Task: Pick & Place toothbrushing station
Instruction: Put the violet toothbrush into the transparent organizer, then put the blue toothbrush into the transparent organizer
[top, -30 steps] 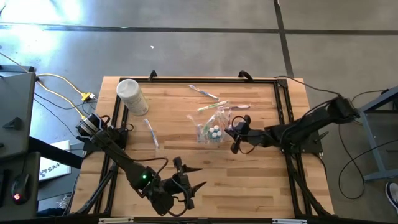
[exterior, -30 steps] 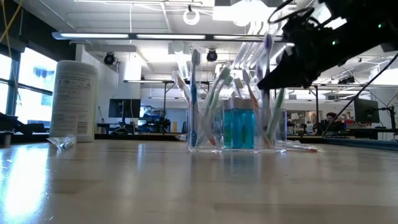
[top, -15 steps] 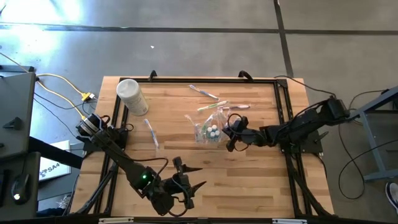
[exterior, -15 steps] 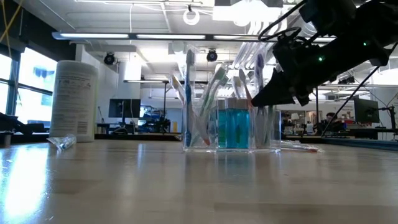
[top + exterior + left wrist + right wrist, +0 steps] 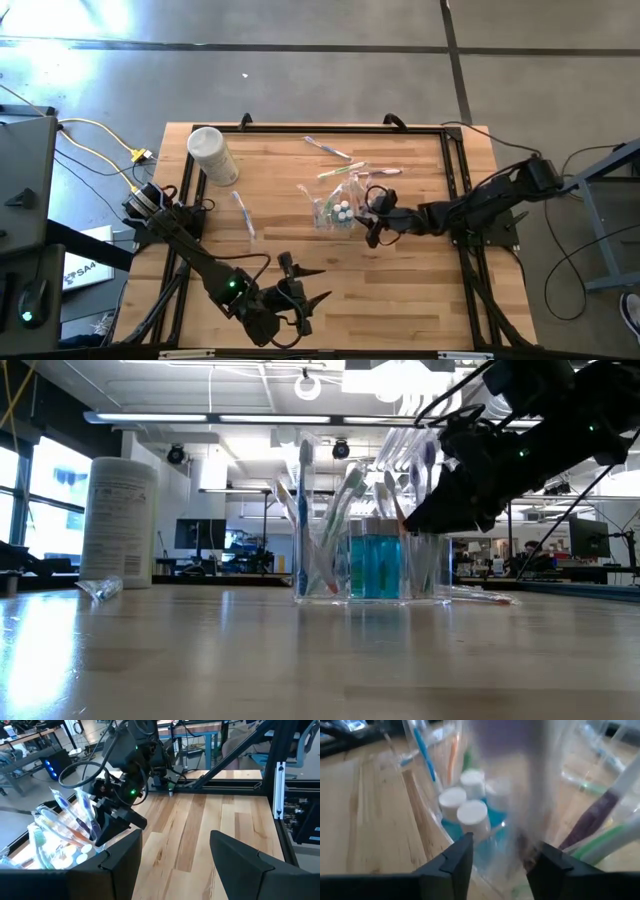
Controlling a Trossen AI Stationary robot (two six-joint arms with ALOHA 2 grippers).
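**Right gripper's fingers part at the toothbrushing station**

Against a second ago, the toothbrushing station sits slightly further toward the table's left edge, and the right gripper has come with it. Since half a second ago neither has shifted, but the right fingers now stand apart, the station's clear wall between them; whether they press it cannot be told. The station stands upright near the middle of the wooden table, holding toothbrushes and small blue white-capped bottles.

A white cylindrical tub lies near the far left corner, a wrapped toothbrush between it and the station, and loose toothbrushes toward the far edge.

The right arm reaches low from the right edge. The left gripper hovers over the near edge, unchanged, fingers open and empty.
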